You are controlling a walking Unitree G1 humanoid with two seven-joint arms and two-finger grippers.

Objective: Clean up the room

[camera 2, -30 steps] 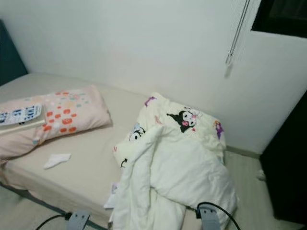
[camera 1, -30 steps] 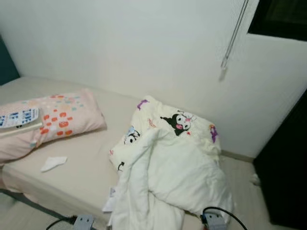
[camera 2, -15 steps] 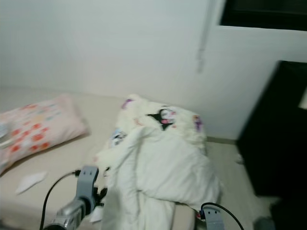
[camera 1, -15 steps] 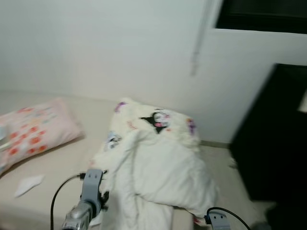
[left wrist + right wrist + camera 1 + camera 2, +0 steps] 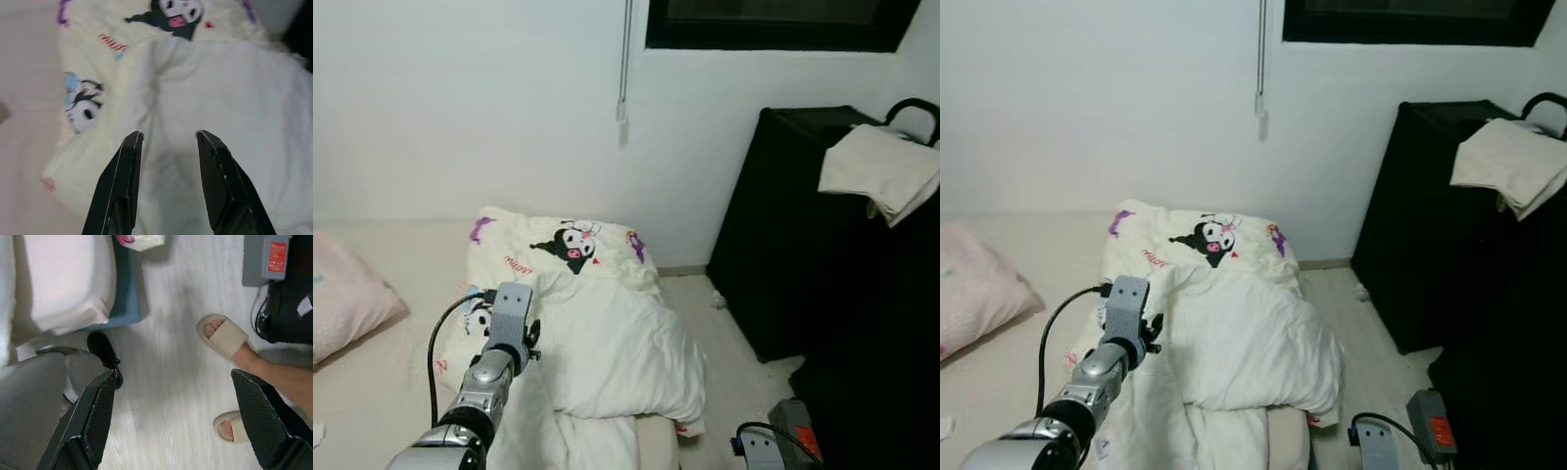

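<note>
Left gripper raised over the rumpled white comforter, fingers spread apart, nothing between them, hovering just above a fold beside the cartoon print. Comforter heaped on the bed, one corner drooping over the foot end toward the floor. Pink pillow at the far left of the mattress. Right gripper hanging low, fingers wide apart and empty, pointing at pale floorboards; a person's sandalled feet close below it, grey box with an orange label nearby.

Risks, as judged from here:
- Pinching only one thin layer of the fold; likely to slip free or drag the heap further off the bed edge.
- Bulky, soft load; lifting from one point likely to bunch it rather than spread it.
- Wrist cable looping near the cloth; possible snag while reaching.
- Right arm swinging near the person's feet; contact possible if raised carelessly.
- Black cabinet with folded cloth on top close to the right; tight room for turning.

Against the half-second-earlier frame: whole view swung rightward, cabinet now fully in sight, pillow pushed to the edge — camera motion, not objects. Left arm extended higher and further over the comforter.
</note>
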